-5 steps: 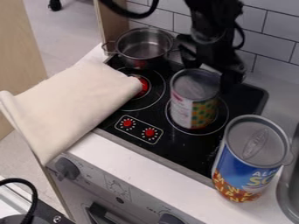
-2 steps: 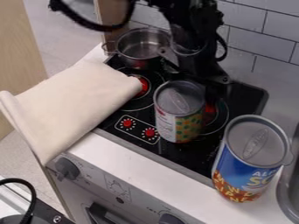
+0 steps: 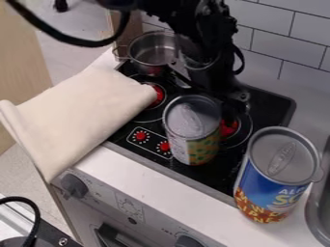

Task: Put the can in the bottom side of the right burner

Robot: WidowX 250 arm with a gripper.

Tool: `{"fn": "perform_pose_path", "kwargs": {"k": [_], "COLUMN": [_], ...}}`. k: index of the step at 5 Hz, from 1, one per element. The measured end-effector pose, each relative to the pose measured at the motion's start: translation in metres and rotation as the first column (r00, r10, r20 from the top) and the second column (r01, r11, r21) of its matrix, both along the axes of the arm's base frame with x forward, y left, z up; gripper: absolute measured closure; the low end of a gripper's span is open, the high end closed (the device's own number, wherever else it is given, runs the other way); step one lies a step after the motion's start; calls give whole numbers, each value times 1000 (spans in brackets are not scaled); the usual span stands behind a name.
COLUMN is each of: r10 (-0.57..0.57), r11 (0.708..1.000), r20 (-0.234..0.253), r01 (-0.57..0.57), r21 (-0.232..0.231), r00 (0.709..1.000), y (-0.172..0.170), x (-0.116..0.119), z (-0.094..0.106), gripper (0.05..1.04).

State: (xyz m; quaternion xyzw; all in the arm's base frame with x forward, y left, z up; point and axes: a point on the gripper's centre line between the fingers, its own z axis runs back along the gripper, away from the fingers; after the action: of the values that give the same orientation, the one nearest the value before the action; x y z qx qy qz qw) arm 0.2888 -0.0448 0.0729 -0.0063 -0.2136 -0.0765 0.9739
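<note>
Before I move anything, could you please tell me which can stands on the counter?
The can with the blue label, on the white counter; the can with the green-dotted label stands on the black cooktop instead.

Your single black gripper (image 3: 219,91) hangs low beneath the wrist, pitched downward at a slant rather than plumb. Directly above it you have the dark wrist (image 3: 209,50), and above that, a little toward the picture's left, the bulkier part of your black arm (image 3: 184,17). A thick black cable (image 3: 77,42) sags in a wide loop well apart from the gripper, up and to its left in the picture. A smaller cable loop (image 3: 240,60) bows out above the gripper, just beside the wrist.
</note>
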Motion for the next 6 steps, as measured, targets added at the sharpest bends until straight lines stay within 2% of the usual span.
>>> {"fn": "perform_pose_path", "kwargs": {"k": [1,2,4,5,6], "r10": [-23,-28,12,64,170], "r11": [1000,1000,1000,998,985], "r20": [4,-13,-17,42,96], "r01": [23,28,-12,-65,-172], "r21": [-1,-3,5,6,13], "r00": [1000,1000,1000,997,981], "y": [-1,-5,-7,-7,0], "x": [-11,-14,-2,14,35], "z": [2,1,0,3,15], "gripper": [83,83,83,83,83]}}
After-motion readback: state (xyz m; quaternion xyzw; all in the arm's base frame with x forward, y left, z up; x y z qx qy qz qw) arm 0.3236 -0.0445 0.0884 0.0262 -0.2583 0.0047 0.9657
